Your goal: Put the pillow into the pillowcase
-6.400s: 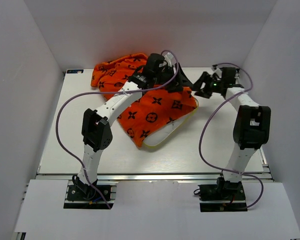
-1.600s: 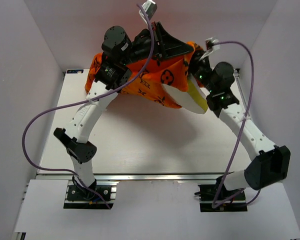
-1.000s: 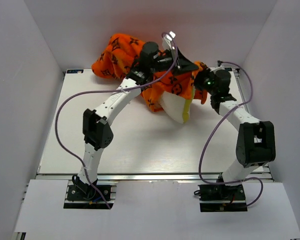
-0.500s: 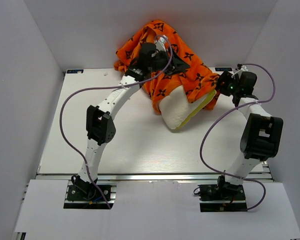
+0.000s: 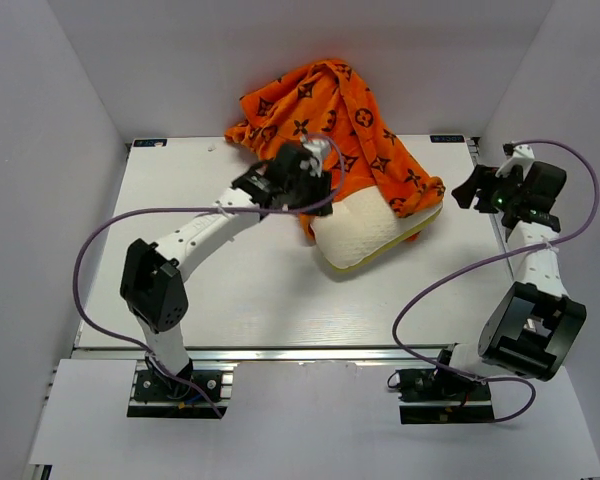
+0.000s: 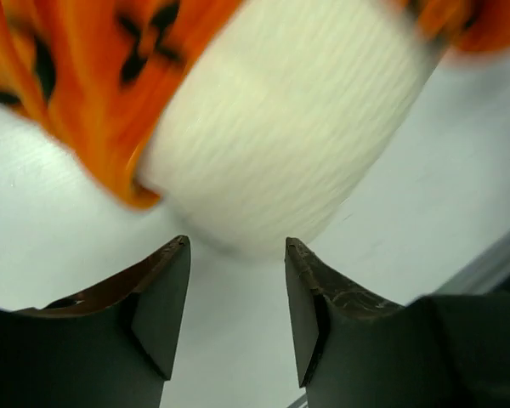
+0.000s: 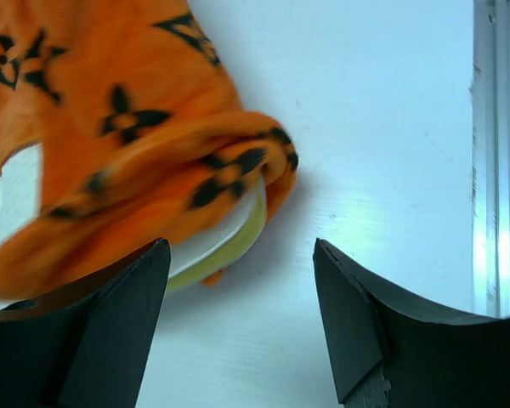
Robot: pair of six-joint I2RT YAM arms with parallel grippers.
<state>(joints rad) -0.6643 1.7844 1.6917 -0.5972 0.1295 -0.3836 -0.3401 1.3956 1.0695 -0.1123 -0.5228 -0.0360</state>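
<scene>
The orange pillowcase (image 5: 340, 115) with black motifs lies heaped at the back of the table and partly up the rear wall. A cream pillow (image 5: 365, 233) with a yellow edge sticks out of its near side, about half covered. My left gripper (image 5: 315, 190) is open just left of the pillow's bare end, holding nothing; the left wrist view shows the pillow (image 6: 289, 127) right ahead of the fingertips. My right gripper (image 5: 470, 190) is open to the right of the pillowcase corner (image 7: 212, 170), apart from it and empty.
The white table (image 5: 260, 300) extends toward the near edge. White walls close in the back and both sides. A metal rail (image 7: 493, 153) runs along the table's right edge beside my right gripper. Purple cables loop from both arms.
Both grippers let go of the pillowcase and pulled away, the right one to the right, the left one down and left. The bundle dropped onto the table, the pillow lying flatter.
</scene>
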